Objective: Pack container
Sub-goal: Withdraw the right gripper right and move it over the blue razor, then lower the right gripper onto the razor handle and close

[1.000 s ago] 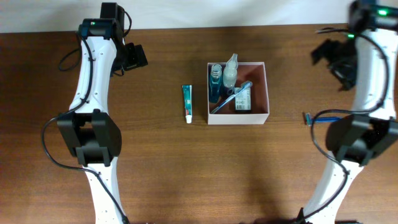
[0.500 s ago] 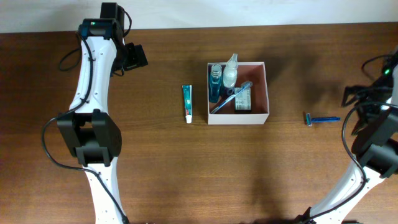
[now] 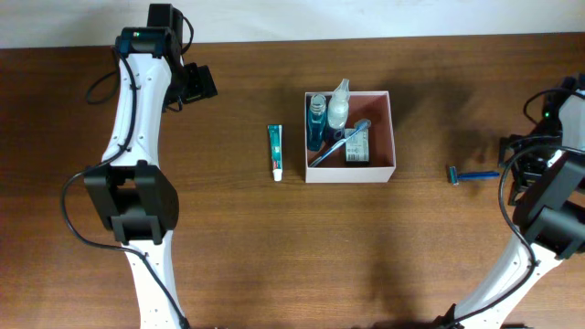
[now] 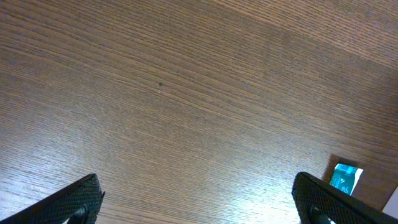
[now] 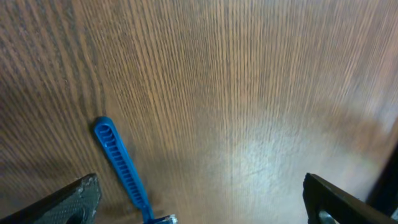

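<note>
Hovering low over the brown wooden table (image 3: 274,256) at its right side, the right gripper (image 5: 208,202) had its jaws spread wide and held nothing. A blue plastic razor (image 5: 121,165) lay flat on the table under it, closer to one finger than to the other; in the overhead view this razor (image 3: 473,175) was well apart from the other things, to the right.

Near the middle of the table stood the square white-walled container (image 3: 394,137) with a reddish-brown inside, upright and open on top. In it were a dark blue bottle (image 3: 316,123), a clear spray bottle (image 3: 338,105) and a blue toothbrush (image 3: 340,144) lying diagonally. A green-and-white toothpaste tube (image 3: 275,151) lay on the table just beside the container, on its left, not touching it.

At the far left, the left gripper (image 4: 202,208) was over bare wood, its jaws also spread wide and empty.
</note>
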Controlling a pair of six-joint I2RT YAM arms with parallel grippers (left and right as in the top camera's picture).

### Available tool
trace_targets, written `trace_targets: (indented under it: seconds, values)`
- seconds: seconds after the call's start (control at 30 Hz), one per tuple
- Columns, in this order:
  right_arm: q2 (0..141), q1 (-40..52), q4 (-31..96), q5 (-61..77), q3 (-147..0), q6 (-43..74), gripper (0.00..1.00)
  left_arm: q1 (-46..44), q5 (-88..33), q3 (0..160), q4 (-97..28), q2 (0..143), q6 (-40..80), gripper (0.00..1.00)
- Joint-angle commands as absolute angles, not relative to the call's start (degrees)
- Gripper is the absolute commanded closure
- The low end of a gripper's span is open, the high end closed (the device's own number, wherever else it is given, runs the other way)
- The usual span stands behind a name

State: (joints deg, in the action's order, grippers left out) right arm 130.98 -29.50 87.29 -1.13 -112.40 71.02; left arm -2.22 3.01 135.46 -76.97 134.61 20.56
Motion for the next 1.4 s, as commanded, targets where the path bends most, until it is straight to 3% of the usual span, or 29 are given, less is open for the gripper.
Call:
trace_targets:
  seconds: [0.0, 0.6, 1.37]
  values:
    - [129.60, -27.22, 86.21, -2.44, -111.87, 76.99, 0.01, -2.20, 3.22, 136.07, -77.01, 134.93, 19.66, 0.01]
    - [129.75, -24.38, 75.75, -8.86, -108.73, 67.64, 0.01, -2.20, 3.22, 136.07, -77.01, 134.93, 19.66, 0.01]
    - [129.75, -23.18, 66.59, -1.96, -100.49, 62.81, 0.01, -2.20, 3.22, 136.07, -77.01, 134.93, 19.66, 0.01]
